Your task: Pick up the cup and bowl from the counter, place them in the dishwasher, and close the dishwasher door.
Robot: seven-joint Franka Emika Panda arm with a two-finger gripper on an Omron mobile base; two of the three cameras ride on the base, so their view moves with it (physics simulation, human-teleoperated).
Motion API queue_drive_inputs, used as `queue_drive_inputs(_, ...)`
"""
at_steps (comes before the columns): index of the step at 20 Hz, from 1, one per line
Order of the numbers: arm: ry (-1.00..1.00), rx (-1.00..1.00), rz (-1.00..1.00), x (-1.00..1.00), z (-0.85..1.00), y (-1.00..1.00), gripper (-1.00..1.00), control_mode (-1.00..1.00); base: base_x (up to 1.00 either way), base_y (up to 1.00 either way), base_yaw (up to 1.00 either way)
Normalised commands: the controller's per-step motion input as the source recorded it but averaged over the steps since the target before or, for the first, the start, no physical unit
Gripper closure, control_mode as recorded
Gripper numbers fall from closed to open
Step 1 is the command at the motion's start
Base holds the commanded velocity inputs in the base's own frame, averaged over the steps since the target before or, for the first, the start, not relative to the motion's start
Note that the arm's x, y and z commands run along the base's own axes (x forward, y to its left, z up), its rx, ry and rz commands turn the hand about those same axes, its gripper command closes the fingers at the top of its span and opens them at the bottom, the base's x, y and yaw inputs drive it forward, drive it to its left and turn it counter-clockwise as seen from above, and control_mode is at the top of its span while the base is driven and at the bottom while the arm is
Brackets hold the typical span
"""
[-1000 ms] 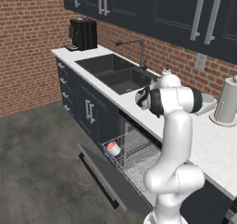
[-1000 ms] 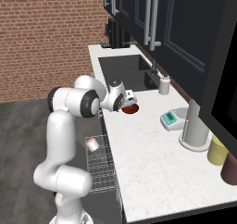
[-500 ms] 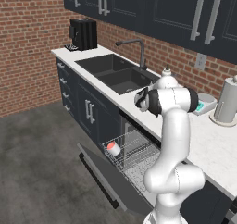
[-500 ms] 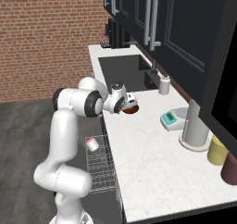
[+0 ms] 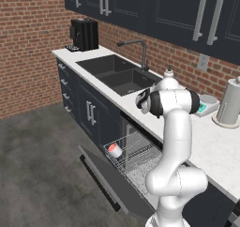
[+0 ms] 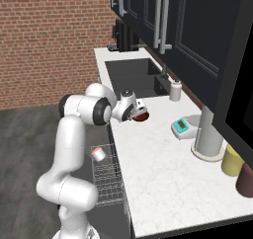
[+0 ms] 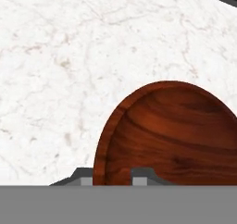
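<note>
The dark reddish-brown bowl sits on the white marble counter, near its front edge and just right of the sink. My gripper has come down on the bowl's near rim, one fingertip outside it and one inside, and it is not yet shut on the bowl. From the right base view, the gripper tilts down onto the bowl. The cup lies on its side in the dishwasher's silver wire rack, which is pulled out. The dishwasher door hangs open and down.
A double sink with a faucet lies left of the bowl. A teal scale, a paper towel holder, a yellow jar and a maroon jar stand along the back wall. A coffee machine occupies the far corner.
The jaws are still open around the bowl's rim. The hand has dropped slightly toward the bowl. The cup, rack and door have not moved.
</note>
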Motion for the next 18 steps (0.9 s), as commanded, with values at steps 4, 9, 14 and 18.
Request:
queue_drive_inputs(4, 0.0, 0.0, 0.01, 0.06, 0.0, 0.0, 1.0, -1.0, 0.0, 0.0, 0.0)
queue_drive_inputs(9, -0.07, 0.0, 0.0, -0.27, 0.06, 0.22, 1.0, -1.0, 0.0, 0.0, 0.0)
queue_drive_inputs(14, -0.1, 0.0, 0.0, -0.96, 0.32, 0.91, 1.0, -1.0, 0.0, 0.0, 0.0)
queue_drive_inputs(18, 0.0, 0.0, 0.0, -0.98, 0.26, 1.0, 1.0, -1.0, 0.0, 0.0, 0.0)
